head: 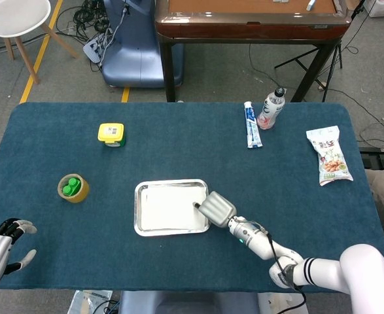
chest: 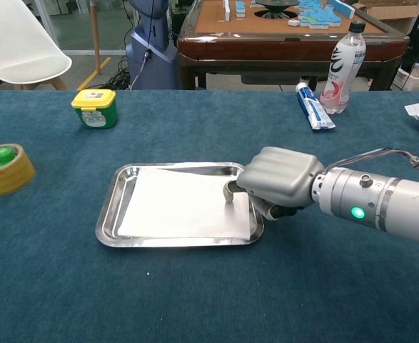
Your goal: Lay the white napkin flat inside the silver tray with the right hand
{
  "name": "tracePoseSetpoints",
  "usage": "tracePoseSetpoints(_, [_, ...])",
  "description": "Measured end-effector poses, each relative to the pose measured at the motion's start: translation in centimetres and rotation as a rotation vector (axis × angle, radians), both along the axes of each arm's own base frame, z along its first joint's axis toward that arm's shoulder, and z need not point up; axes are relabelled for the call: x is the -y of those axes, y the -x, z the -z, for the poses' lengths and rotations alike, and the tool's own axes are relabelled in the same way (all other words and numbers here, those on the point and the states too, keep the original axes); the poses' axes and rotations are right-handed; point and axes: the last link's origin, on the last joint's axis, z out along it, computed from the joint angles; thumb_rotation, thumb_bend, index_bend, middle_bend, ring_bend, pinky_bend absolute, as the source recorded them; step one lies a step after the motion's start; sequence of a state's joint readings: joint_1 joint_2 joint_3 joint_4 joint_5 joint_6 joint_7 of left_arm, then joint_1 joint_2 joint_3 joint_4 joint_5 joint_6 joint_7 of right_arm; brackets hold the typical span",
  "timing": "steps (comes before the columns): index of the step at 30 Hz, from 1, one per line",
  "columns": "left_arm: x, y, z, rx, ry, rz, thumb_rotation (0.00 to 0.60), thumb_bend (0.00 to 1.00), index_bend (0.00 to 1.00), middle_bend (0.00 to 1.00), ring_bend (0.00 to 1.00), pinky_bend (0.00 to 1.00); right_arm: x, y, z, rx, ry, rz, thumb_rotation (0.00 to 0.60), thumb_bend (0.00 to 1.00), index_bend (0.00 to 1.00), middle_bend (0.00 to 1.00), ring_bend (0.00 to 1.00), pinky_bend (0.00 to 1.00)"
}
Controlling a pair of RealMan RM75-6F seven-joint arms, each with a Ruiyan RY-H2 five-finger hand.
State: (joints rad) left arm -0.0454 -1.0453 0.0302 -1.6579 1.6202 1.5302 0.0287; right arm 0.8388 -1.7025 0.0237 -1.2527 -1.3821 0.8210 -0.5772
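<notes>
The white napkin (head: pixel 169 209) (chest: pixel 184 211) lies flat inside the silver tray (head: pixel 138 208) (chest: pixel 109 214), filling most of its floor. My right hand (head: pixel 216 208) (chest: pixel 277 179) hovers over the tray's right rim, fingers curled under. One fingertip (chest: pixel 230 193) comes down on the napkin's right edge and holds it there. The rest of the grip is hidden under the hand. My left hand (head: pixel 2 245) sits off the table's near left corner with its fingers apart, holding nothing.
A tape roll with green caps (head: pixel 72 188) (chest: pixel 2 168) and a yellow-lidded tub (head: pixel 111 134) (chest: pixel 94 108) stand to the left. A toothpaste tube (head: pixel 251 124) (chest: pixel 313 106), a water bottle (head: pixel 271 108) (chest: pixel 340 66) and a snack bag (head: pixel 330 155) lie at the far right.
</notes>
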Motion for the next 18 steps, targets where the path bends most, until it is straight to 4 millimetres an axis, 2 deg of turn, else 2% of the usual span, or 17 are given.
tracePoseSetpoints(9, [0.0,0.0,-0.1,0.002,-0.002,0.0,0.6,0.23,0.41,0.35,0.23,0.48,0.2,-0.3,0.1,0.011,0.002,-0.002,0.6,1.0,0.28,1.0,0.92,1.0])
tracePoseSetpoints(18, [0.0,0.0,0.1,-0.001,0.003,0.0,0.6,0.23,0.41,0.35,0.23,0.48,0.4,-0.7,-1.0,0.049,0.031,-0.008,0.6,1.0,0.28,1.0,0.92,1.0])
